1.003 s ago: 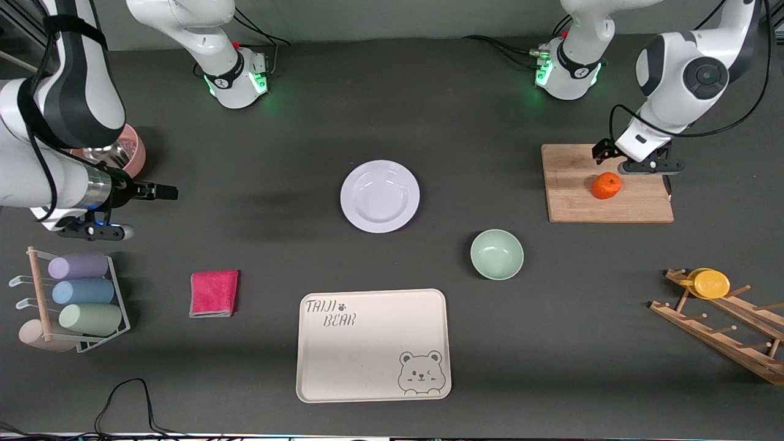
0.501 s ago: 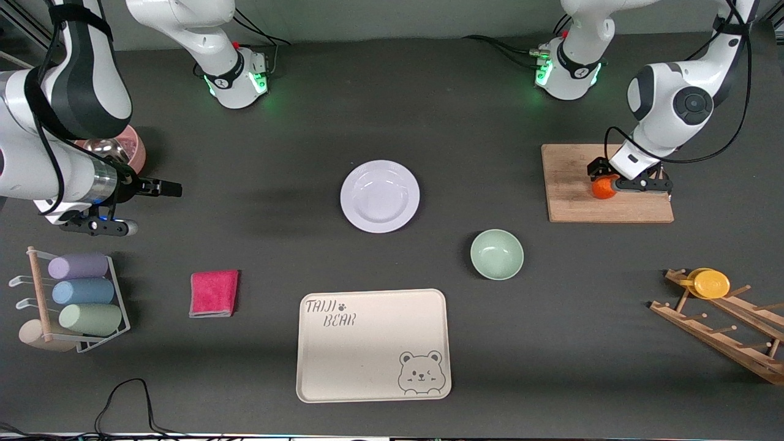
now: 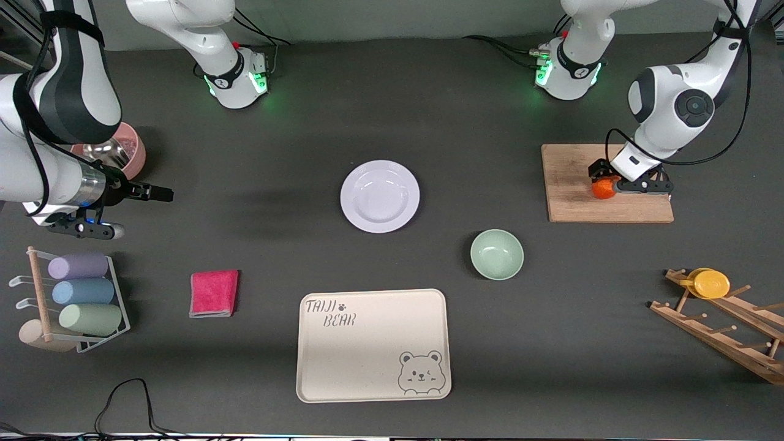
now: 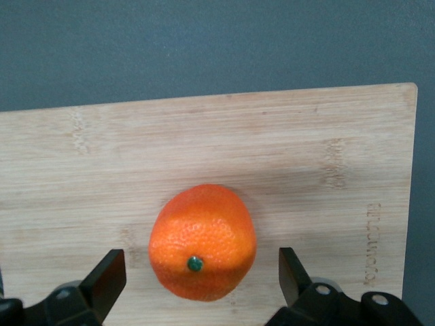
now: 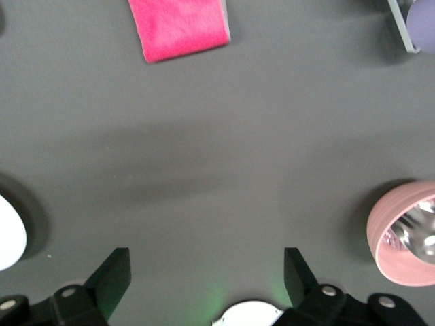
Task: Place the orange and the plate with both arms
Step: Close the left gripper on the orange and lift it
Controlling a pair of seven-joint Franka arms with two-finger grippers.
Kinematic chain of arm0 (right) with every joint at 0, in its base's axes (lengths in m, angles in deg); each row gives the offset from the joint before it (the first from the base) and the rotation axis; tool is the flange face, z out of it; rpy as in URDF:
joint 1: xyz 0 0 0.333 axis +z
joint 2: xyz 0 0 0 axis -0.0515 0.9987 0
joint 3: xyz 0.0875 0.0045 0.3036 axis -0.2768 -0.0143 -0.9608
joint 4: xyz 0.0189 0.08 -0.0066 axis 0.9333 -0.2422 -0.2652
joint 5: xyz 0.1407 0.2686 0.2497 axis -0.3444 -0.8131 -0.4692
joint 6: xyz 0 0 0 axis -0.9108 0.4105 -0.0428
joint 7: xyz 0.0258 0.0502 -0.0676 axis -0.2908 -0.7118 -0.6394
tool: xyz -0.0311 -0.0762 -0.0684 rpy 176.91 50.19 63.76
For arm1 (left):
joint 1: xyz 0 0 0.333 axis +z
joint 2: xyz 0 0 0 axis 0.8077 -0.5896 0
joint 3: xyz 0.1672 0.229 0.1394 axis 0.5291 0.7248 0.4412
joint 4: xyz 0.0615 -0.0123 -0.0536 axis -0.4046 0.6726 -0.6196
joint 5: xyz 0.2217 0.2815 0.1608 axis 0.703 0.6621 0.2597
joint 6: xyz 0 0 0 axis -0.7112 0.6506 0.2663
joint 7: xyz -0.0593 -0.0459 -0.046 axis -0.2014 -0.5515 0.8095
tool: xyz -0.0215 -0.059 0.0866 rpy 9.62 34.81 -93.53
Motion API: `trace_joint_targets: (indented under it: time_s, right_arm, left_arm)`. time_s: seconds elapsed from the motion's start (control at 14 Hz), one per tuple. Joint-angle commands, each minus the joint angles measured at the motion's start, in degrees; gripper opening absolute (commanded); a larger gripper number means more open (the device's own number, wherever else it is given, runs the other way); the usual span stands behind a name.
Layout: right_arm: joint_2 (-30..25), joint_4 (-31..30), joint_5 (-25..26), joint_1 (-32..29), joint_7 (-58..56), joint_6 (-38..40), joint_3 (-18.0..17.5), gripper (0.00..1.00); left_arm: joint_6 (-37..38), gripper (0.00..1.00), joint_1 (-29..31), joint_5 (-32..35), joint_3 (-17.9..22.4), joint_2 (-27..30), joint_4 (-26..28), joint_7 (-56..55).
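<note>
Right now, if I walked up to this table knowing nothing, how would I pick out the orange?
Find the wooden cutting board at the left arm's end of the table. The orange sits on it, between the open fingers of the left gripper. It is the only small, round, bright-orange fruit here, with a green stem spot.

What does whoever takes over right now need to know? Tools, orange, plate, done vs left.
Left tool: open, down around the orange on the cutting board, fingers either side, no grip.
Right tool: open, empty, over bare table beside the pink bowl at the right arm's end.
Plate: mid-table, untouched.
Done: nothing placed.
Left: close on orange, lift, fetch plate, place both.
</note>
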Motion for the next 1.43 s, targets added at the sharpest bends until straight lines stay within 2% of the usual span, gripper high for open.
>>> trace_joint_targets:
  time_s: [0.0,0.43,0.5,0.57,0.64,1.15,1.22,1.36]
  right_arm:
    - [-0.26,0.1,0.74,0.85,1.64,-2.46,0.16,1.0]
    - [1.05,-0.16,0.65,0.85,3.31,-3.0,0.16,1.0]
    - [0.71,-0.16,0.56,0.85,3.31,-2.82,0.07,1.0]
    - [0.44,-0.25,0.3,1.02,3.39,-2.39,0.07,1.0]
    - [0.35,-0.25,0.3,1.2,3.39,-2.21,0.07,1.0]
    - [2.64,-0.08,-0.05,1.11,3.31,-3.87,0.07,1.0]
    - [2.38,0.1,-0.23,1.11,3.39,-3.79,-0.02,1.0]
    - [1.5,0.19,-0.4,1.11,3.39,-3.35,-0.02,1.0]
  left_arm:
    - [-4.56,1.0,0.66,-0.03,-0.26,-2.17,1.06,1.2]
    - [-6.51,0.98,1.36,-0.02,-0.26,-3.05,1.77,1.2]
    - [-6.51,0.89,1.36,-0.03,-0.26,-3.05,1.77,1.2]
    - [-6.51,0.14,1.45,0.06,-0.26,-2.96,1.86,1.38]
    - [-6.51,0.0,1.36,-0.02,-0.26,-2.96,1.86,1.47]
    - [-5.47,0.0,1.36,-0.03,-0.26,-2.62,1.6,1.29]
    - [-4.24,0.0,1.45,-0.03,-0.26,-1.83,1.25,1.03]
    - [5.03,0.0,2.15,-0.03,-0.26,1.5,-2.95,1.46]
